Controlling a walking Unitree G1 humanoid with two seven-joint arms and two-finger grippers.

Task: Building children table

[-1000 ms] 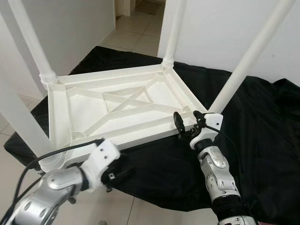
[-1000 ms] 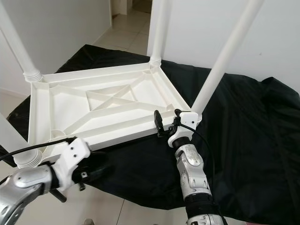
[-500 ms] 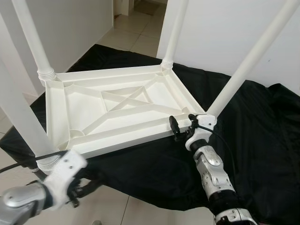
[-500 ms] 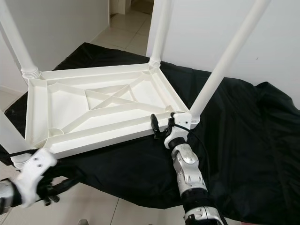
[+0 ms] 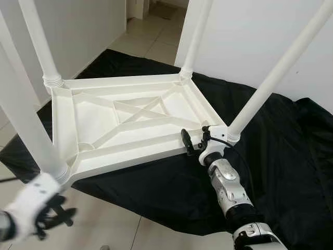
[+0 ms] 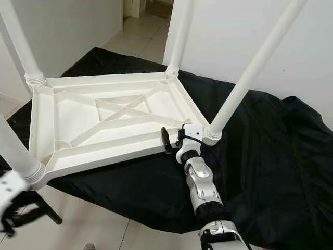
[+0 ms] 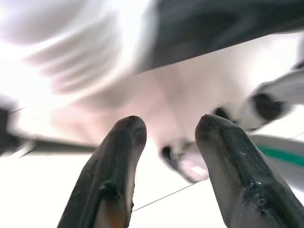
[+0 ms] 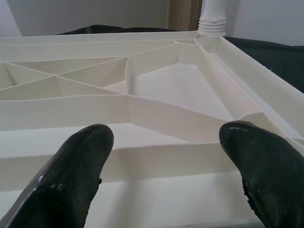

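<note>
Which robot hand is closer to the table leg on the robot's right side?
The right gripper is at the table's edge beside that leg. The left gripper hangs low by the opposite corner.

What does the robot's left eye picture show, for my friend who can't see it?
A white plastic table lies upside down on a black cloth, its four legs pointing up. The right gripper, fingers open, is at the table's near edge; the left gripper hangs low, blurred.

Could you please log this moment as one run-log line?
table: upside down on black cloth | right gripper: open at near rim | left gripper: low, open
</note>
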